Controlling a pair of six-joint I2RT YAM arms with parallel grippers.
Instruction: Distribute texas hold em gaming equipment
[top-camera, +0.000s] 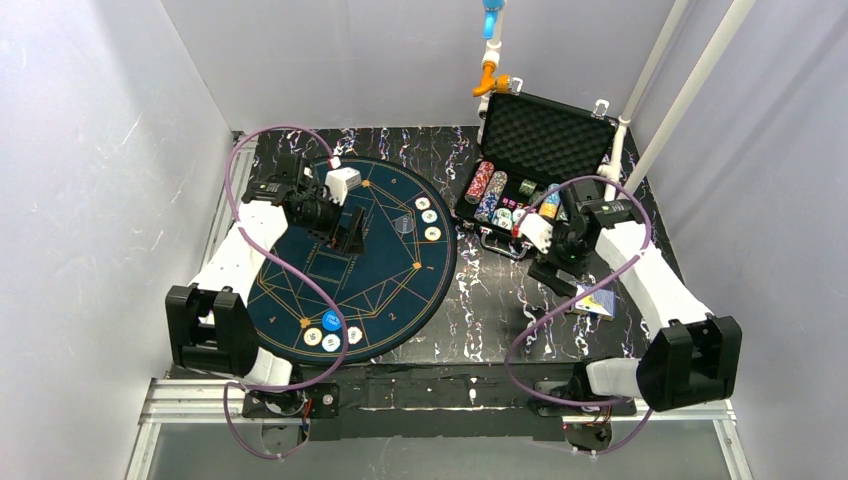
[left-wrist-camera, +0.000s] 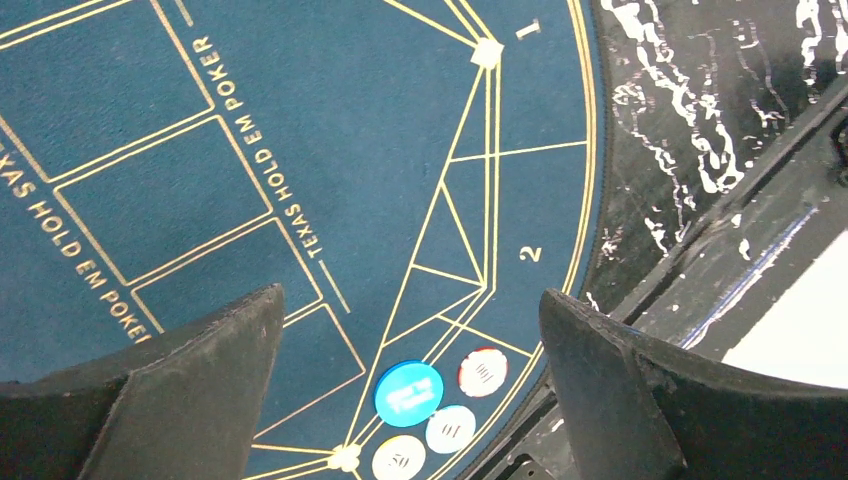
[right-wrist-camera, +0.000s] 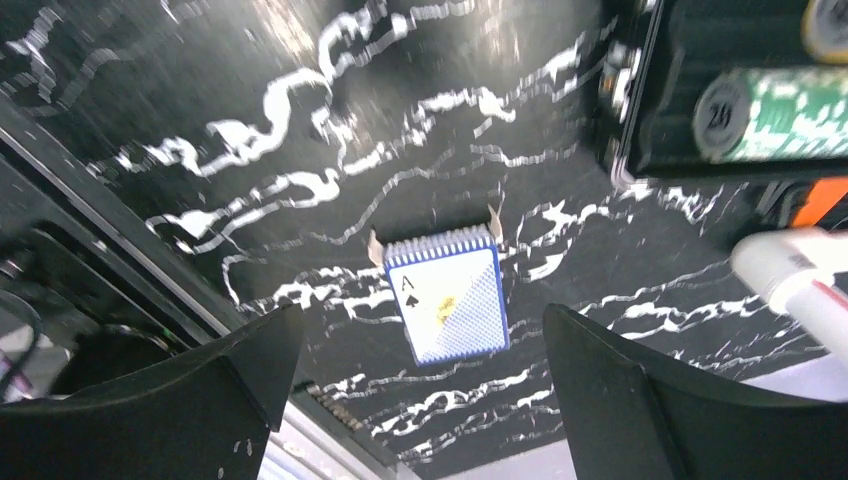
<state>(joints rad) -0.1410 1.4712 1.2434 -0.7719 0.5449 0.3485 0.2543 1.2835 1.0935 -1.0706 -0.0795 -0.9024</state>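
Chips (left-wrist-camera: 450, 428): 10, 50, perhaps 100

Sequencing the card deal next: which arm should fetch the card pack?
Right. The card pack lies on the table below the open right gripper; the left gripper hangs over the mat.

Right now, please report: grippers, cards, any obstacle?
Left gripper open, empty, above mat. Right gripper open, empty, aimed at card deck on table. Nothing blocks it.
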